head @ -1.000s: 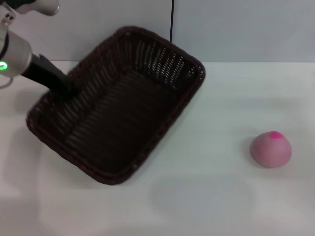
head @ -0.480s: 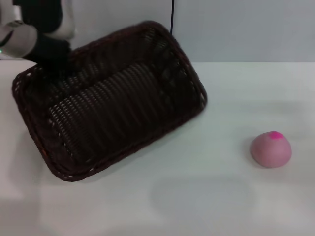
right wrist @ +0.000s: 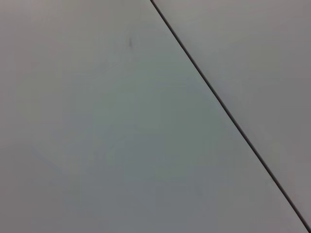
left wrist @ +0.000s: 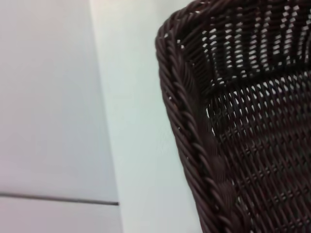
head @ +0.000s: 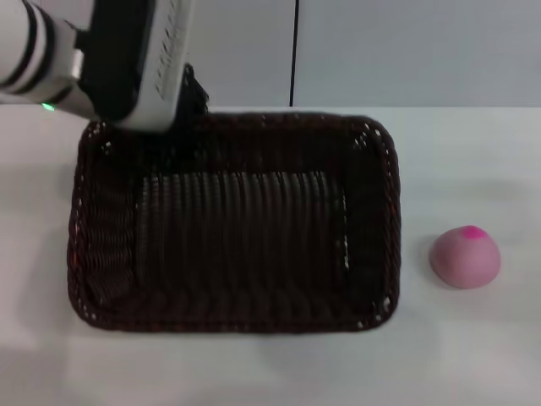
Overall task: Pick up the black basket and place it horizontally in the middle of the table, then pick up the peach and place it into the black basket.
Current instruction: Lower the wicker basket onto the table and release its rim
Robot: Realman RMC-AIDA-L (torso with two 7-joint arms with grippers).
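Note:
The black basket [head: 372,222] is held level above the white table [head: 473,161], its long side running left to right across the middle. My left arm reaches in from the far left, and my left gripper [head: 193,100] is at the basket's far rim near its left corner, shut on it; the wrist body hides most of the fingers. The left wrist view shows the braided rim [left wrist: 194,141] close up. The pink peach [head: 465,256] with its magenta tip sits on the table just right of the basket, apart from it. My right gripper is out of view.
A pale wall with a dark vertical seam [head: 296,51] stands behind the table. The right wrist view shows only a plain pale surface with a dark line [right wrist: 228,116]. Bare tabletop lies in front of the basket and around the peach.
My left arm has swung the basket round from a slanted, tilted pose to be held flat and horizontal, and shifted it right towards the peach. The peach has not moved.

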